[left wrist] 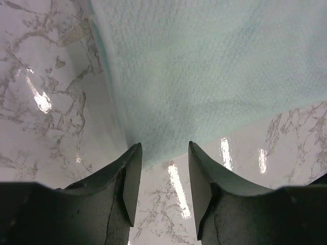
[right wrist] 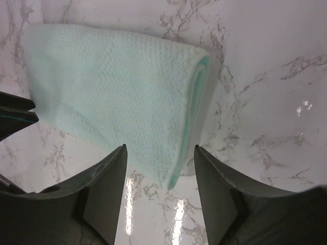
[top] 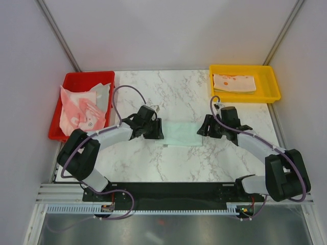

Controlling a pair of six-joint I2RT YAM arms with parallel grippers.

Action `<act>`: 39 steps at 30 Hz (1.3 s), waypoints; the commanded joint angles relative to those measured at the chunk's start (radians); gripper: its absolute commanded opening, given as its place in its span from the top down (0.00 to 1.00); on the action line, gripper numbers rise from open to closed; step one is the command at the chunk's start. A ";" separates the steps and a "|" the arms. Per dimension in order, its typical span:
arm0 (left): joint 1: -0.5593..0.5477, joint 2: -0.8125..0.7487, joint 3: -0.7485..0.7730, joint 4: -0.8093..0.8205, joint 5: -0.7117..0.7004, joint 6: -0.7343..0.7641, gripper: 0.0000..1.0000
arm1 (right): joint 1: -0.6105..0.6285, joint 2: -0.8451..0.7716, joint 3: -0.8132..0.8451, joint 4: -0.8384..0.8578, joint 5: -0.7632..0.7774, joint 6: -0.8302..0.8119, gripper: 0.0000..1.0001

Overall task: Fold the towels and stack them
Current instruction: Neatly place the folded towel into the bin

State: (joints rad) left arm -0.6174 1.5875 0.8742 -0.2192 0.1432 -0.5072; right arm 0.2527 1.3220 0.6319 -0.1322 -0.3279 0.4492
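A mint green towel [top: 183, 133] lies folded flat on the marble table, between the two arms. My left gripper [top: 156, 133] stands open at its left end; in the left wrist view the towel's edge reaches just into the gap between the fingers, unclamped. My right gripper [top: 202, 130] is open at the right end. In the right wrist view a corner of the folded towel [right wrist: 117, 92] reaches into the gap of the gripper [right wrist: 160, 149], unclamped. Crumpled pink-and-white towels [top: 76, 109] fill the red tray. A folded cream towel [top: 234, 82] lies in the yellow tray.
The red tray [top: 57, 117] sits at the table's left edge and the yellow tray [top: 273, 84] at the back right. Grey walls close in the table on three sides. The left gripper's fingers [right wrist: 15, 109] show at the left edge of the right wrist view.
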 commanded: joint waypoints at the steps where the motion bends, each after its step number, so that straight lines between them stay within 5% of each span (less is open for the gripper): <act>1: 0.001 -0.046 0.054 -0.006 -0.044 -0.018 0.51 | 0.002 -0.001 0.037 -0.030 0.078 -0.013 0.36; 10: 0.039 0.086 0.189 -0.028 -0.043 -0.013 0.50 | 0.031 0.146 0.060 0.065 0.093 0.000 0.35; 23: 0.084 0.200 0.174 -0.039 -0.036 -0.079 0.50 | 0.154 0.203 -0.015 0.175 0.202 0.075 0.42; 27: 0.084 0.197 0.157 -0.042 -0.048 -0.096 0.50 | 0.166 0.227 -0.017 0.186 0.208 0.062 0.54; 31: 0.087 0.193 0.172 -0.084 -0.077 -0.117 0.50 | 0.166 0.224 0.000 0.186 0.199 0.020 0.86; 34: 0.090 0.168 0.264 -0.236 -0.195 -0.119 0.51 | 0.166 0.206 0.061 0.146 0.181 -0.033 1.00; 39: 0.120 0.040 0.397 -0.416 -0.338 -0.083 0.48 | 0.154 0.262 0.311 -0.053 0.236 -0.118 1.00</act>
State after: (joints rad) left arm -0.5224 1.7596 1.1717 -0.5007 -0.0624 -0.5892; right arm 0.4129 1.5524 0.7864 -0.0944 -0.1322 0.4099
